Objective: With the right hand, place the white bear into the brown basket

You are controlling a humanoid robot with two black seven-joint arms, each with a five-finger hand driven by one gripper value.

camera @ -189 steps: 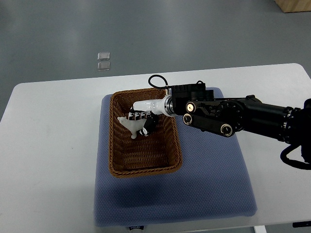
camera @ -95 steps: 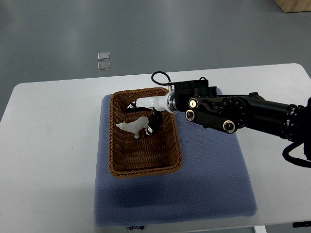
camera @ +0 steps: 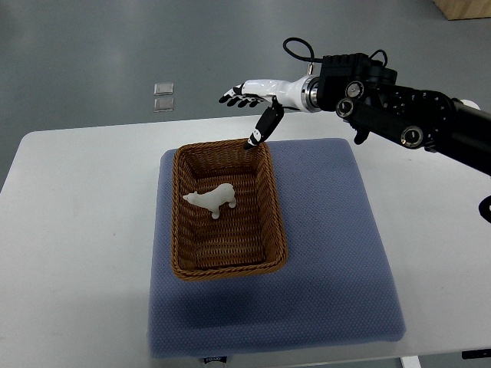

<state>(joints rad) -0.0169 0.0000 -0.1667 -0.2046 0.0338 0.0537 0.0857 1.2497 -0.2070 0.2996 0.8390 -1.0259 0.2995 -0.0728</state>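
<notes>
Top view: your right hand (camera: 257,103) hung above the brown basket's (camera: 182,222) far rim, fingers spread, holding nothing. White bear (camera: 212,201) stood inside the basket. Placement looked complete; next you need only retract the arm clear.

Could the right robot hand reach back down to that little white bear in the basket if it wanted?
Probably yes: the right robot hand is open above the basket's far rim, and nothing covers the bear.

A single top view looks steeply down from the robot's side onto the table (camera: 77,230).
</notes>
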